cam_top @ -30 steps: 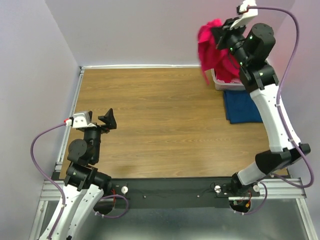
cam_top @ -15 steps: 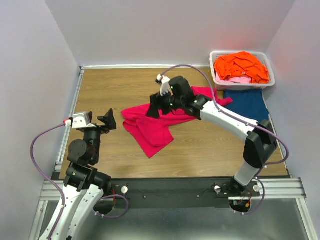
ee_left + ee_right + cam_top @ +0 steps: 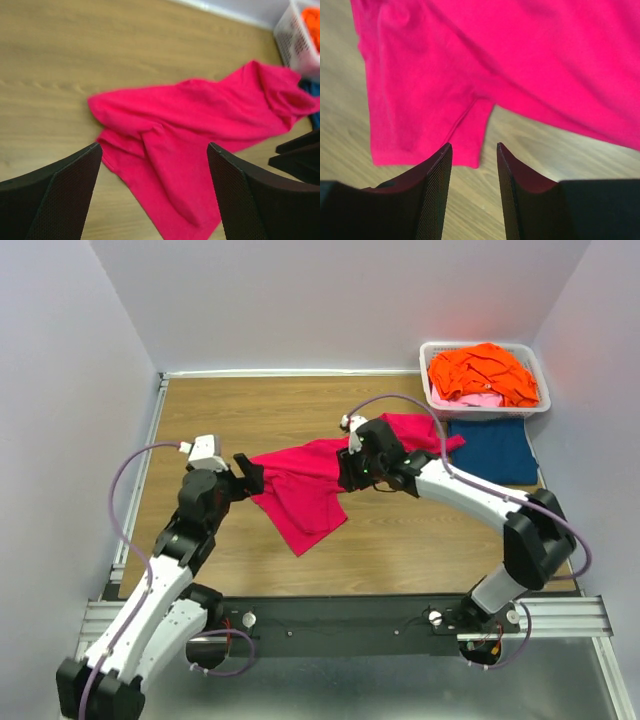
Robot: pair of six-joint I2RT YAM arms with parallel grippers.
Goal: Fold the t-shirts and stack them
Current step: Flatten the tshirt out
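The bright magenta-pink t-shirt (image 3: 300, 495) lies crumpled and spread across the middle of the wooden table. My left gripper (image 3: 250, 476) hovers at the shirt's left edge, jaws wide open and empty; the left wrist view shows the shirt (image 3: 200, 115) between and beyond its fingers (image 3: 60, 195). My right gripper (image 3: 343, 472) is over the shirt's middle, jaws partly open with only bare table between them, the shirt (image 3: 470, 60) just ahead. The dark blue t-shirt (image 3: 495, 450) lies folded flat at the right. The orange t-shirt (image 3: 480, 372) and the pale pink one (image 3: 480, 399) sit in the basket.
The white plastic basket (image 3: 428, 350) stands at the back right corner, just behind the blue shirt; it also shows in the left wrist view (image 3: 295, 35). Walls close the table on the left, back and right. Bare wood lies left of and in front of the magenta shirt.
The right gripper brought the magenta shirt down from above the basket onto the table, let it go and shifted right. The left arm reached forward to the shirt's left edge.
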